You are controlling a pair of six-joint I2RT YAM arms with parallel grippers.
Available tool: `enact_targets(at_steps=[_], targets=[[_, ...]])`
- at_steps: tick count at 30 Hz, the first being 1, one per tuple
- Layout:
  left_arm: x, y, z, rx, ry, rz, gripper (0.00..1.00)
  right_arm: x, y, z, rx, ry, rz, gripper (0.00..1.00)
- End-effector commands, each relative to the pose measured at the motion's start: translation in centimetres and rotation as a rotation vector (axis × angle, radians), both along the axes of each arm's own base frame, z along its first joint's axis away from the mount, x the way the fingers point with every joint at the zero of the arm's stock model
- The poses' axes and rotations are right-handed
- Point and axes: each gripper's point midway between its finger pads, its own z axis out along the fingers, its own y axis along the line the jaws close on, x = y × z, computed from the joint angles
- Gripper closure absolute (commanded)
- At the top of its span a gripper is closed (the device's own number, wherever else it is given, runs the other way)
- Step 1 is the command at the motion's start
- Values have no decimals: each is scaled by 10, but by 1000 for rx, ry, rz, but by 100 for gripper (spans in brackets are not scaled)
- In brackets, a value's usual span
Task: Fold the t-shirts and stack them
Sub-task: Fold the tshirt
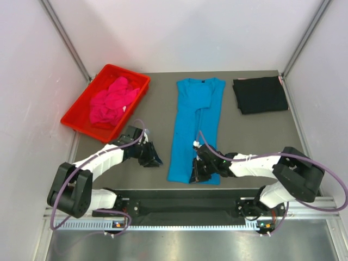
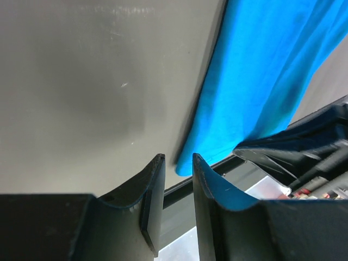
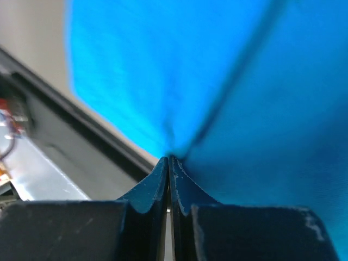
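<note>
The turquoise-blue t-shirt (image 1: 193, 128) lies as a long narrow strip down the middle of the table, sleeves folded in. My right gripper (image 1: 197, 173) is shut on its near hem, the blue cloth (image 3: 217, 81) pinched between the closed fingertips. My left gripper (image 1: 155, 157) is open, just left of the shirt's near left corner (image 2: 187, 160), which sits beyond the gap between the fingers without touching them. The black t-shirt (image 1: 260, 94) lies folded at the back right. The magenta-pink t-shirt (image 1: 112, 101) lies crumpled in the red tray.
The red plastic tray (image 1: 76, 117) stands at the back left. The black front rail (image 1: 179, 193) runs along the table's near edge, close below both grippers. White enclosure walls (image 1: 32, 81) stand on both sides.
</note>
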Motion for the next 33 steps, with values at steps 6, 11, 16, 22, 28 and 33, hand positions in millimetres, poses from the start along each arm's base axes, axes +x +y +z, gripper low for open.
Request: enact_targets(at_steps=[6, 11, 16, 22, 28, 33], targets=[[-1, 5, -8, 22, -21, -21, 67, 1, 7, 6, 60, -39, 1, 99], [-7, -5, 3, -57, -59, -100, 64, -2, 0, 31, 82, -52, -22, 93], [-14, -14, 14, -140, -99, -145, 58, -11, -30, 47, 37, -51, -98, 71], [-23, -22, 5, -184, -64, -149, 57, -7, -66, 40, -40, -57, -235, 53], [-36, -24, -6, -193, -35, -147, 57, -5, -104, 15, -148, -22, -362, 50], [-41, -26, -14, -177, -19, -160, 57, 3, -124, 16, -199, -61, -415, 52]])
